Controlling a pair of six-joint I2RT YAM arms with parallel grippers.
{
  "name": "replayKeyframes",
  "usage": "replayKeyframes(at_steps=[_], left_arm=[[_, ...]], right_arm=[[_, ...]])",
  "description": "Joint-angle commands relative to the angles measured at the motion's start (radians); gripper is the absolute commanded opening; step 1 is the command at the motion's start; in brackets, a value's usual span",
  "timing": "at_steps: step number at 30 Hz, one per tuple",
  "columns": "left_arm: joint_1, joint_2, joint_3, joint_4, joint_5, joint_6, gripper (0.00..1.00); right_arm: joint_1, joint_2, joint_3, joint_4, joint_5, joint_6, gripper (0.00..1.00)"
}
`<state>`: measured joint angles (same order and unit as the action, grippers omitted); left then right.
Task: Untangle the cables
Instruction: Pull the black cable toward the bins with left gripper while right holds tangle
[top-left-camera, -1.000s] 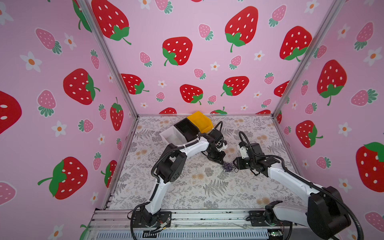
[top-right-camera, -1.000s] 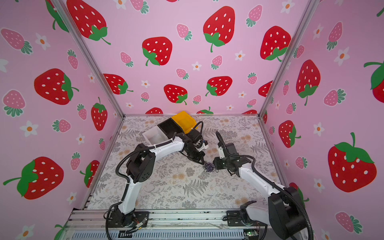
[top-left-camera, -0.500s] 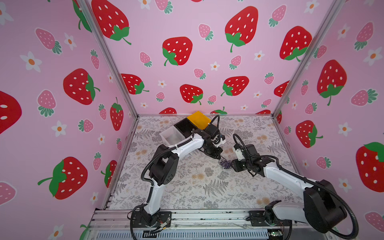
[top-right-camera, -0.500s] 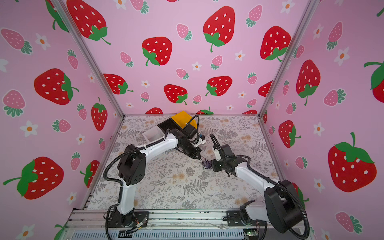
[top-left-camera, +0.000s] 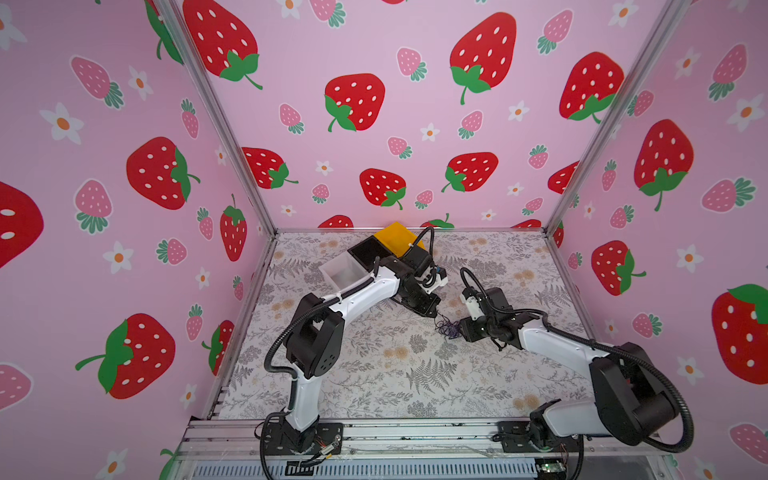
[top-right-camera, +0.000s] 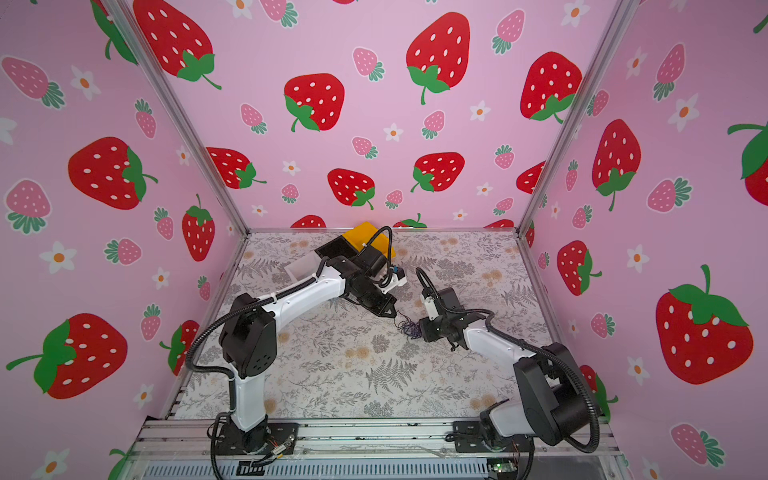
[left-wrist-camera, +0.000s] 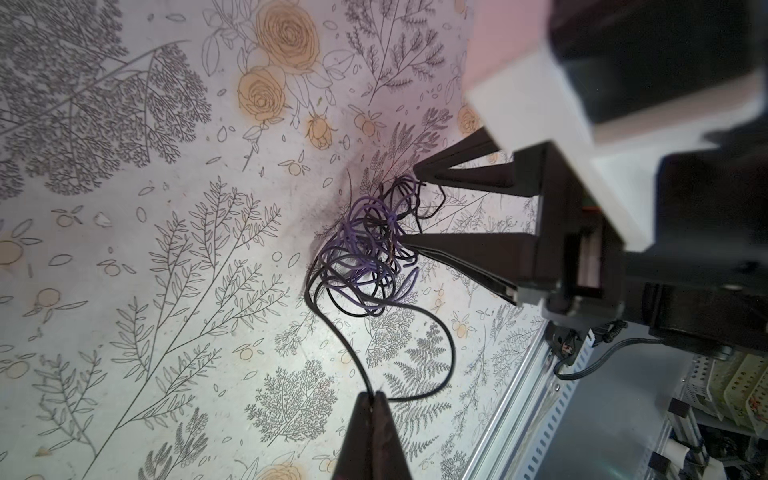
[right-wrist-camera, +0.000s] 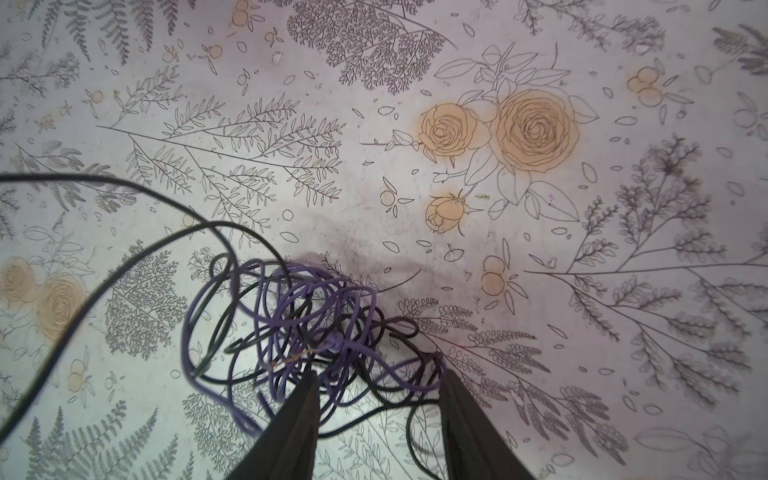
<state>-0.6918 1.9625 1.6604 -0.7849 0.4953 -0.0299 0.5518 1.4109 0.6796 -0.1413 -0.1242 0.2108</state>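
Observation:
The cables (top-left-camera: 446, 328) (top-right-camera: 409, 328) are a small knot of thin black and purple strands lying mid-table between both arms. In the left wrist view the cables (left-wrist-camera: 365, 257) send one black strand up to my left gripper (left-wrist-camera: 375, 395), which is shut on it. My left gripper (top-left-camera: 432, 313) (top-right-camera: 392, 313) hovers just left of the knot. My right gripper (right-wrist-camera: 376, 374) is open, its two fingers straddling the edge of the cables (right-wrist-camera: 299, 328), with loose loops lying between them. The right gripper (left-wrist-camera: 409, 205) (top-left-camera: 459, 328) touches the knot from the right.
Three bins stand at the back behind the left arm: a yellow bin (top-left-camera: 397, 239), a black bin (top-left-camera: 368, 251) and a white bin (top-left-camera: 343, 272). An aluminium rail (top-left-camera: 415, 432) runs along the front edge. Pink strawberry walls close in three sides.
The right gripper's jaws have spread wider around the knot. Both grippers and the tangle have shifted slightly left. The left gripper stays shut on its black strand.

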Motion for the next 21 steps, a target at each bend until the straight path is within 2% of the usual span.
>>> replayKeyframes(at_steps=[1,12,21], left_arm=[[-0.001,-0.049,-0.021,-0.03,-0.024,0.024,0.0],[0.037,-0.191,-0.056,0.016,-0.052,-0.034,0.0],[0.106,-0.238,-0.113,0.018,-0.067,-0.041,0.0]], right_arm=[[0.0,0.03,-0.012,0.035,-0.016,-0.004,0.46],[-0.013,0.077,-0.019,0.036,0.007,0.009,0.23],[-0.049,0.038,-0.023,0.006,0.037,0.038,0.16]])
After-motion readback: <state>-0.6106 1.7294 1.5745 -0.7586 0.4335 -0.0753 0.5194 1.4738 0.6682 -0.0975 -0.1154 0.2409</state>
